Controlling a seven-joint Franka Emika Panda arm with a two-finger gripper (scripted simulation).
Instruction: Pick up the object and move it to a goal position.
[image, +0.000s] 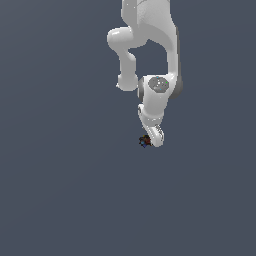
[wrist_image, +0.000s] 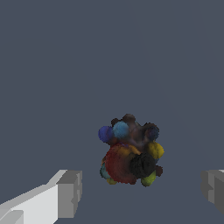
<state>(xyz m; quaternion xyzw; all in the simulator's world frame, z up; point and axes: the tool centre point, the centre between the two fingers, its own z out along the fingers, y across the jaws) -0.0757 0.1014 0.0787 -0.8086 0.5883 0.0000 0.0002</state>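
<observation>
The exterior view looks down from high above, well back, taking in the white arm (image: 150, 75) against grey floor. The wrist view sits close, facing down between the gripper (wrist_image: 140, 192) fingertips. Both share the object (image: 145, 141) (wrist_image: 131, 151).

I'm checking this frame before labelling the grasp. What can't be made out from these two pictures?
- Exterior view: the gripper is hidden under the arm's own wrist; its opening cannot be read there.
- Exterior view: the object is a tiny dark speck, too small for shape or contact.
- Wrist view: both fingers are cut off by the picture's edges; their height above the object cannot be judged.
- No goal marker shows in either view.
</observation>
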